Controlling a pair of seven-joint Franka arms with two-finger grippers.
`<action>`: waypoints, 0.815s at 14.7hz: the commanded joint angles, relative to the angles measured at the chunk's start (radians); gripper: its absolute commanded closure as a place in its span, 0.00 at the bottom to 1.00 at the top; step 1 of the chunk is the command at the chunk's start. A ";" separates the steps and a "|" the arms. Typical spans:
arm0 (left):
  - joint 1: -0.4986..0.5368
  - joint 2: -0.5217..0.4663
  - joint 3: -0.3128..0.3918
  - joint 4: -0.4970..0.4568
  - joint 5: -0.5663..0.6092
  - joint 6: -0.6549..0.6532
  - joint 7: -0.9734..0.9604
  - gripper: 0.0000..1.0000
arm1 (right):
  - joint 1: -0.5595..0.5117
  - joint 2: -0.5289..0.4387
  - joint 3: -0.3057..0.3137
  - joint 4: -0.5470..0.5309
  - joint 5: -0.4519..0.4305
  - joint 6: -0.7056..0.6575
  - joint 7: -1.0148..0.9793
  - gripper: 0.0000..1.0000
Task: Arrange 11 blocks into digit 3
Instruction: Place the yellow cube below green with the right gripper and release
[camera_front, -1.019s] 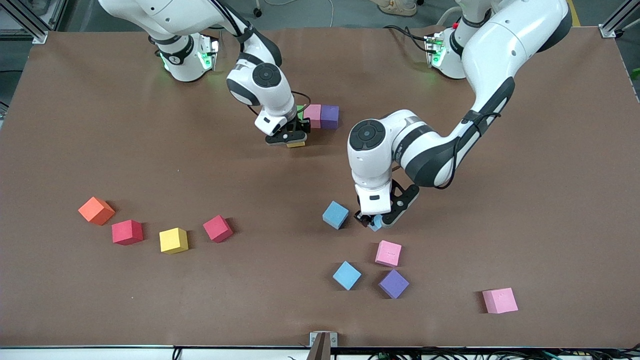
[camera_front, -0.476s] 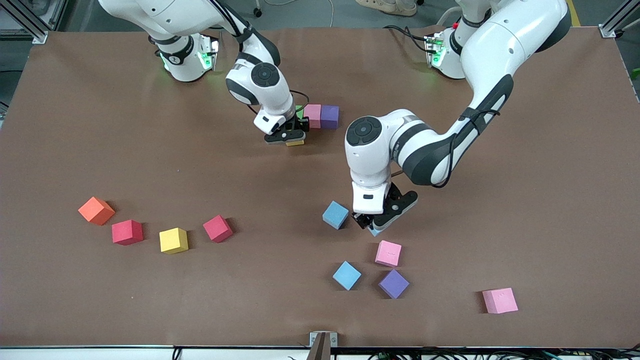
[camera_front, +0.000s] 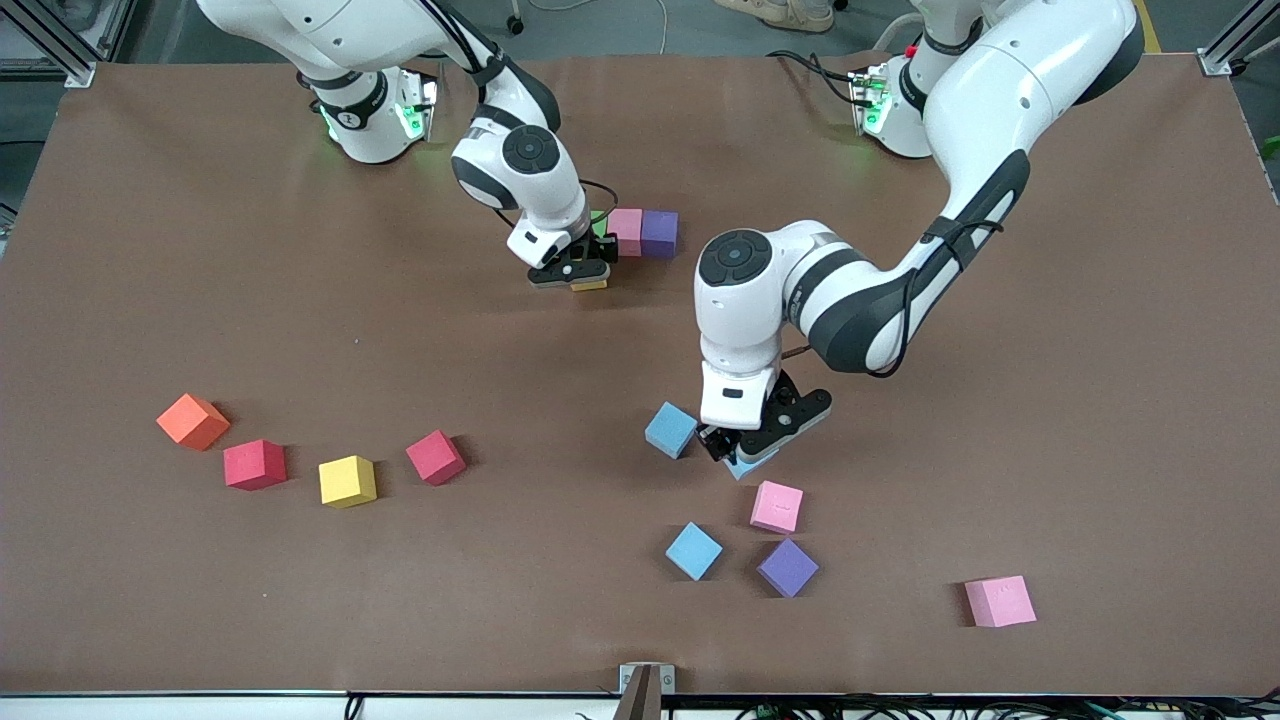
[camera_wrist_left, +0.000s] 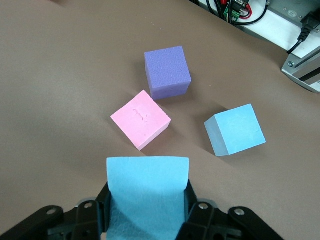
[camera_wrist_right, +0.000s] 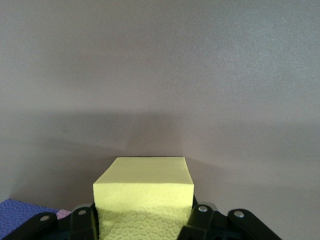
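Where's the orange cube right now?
In the front view, the orange cube sits on the table at the right arm's end, beside a red cube that lies slightly nearer the camera.

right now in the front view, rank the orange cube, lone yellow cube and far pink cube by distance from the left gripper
From the left gripper, shut on a light blue cube:
1. Pink cube, toward the left arm's end.
2. Yellow cube, toward the right arm's end.
3. Orange cube, farthest that way.
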 joint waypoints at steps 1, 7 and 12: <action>0.005 -0.003 -0.002 -0.002 0.013 0.014 0.009 0.94 | 0.013 -0.040 -0.003 -0.031 0.014 0.001 0.017 0.05; 0.056 -0.004 0.005 0.001 -0.063 0.002 0.007 0.94 | 0.002 -0.049 -0.007 0.013 0.012 -0.025 0.012 0.00; 0.093 -0.006 0.009 0.001 -0.064 0.000 0.005 0.94 | -0.084 -0.074 -0.011 0.182 0.012 -0.193 0.006 0.00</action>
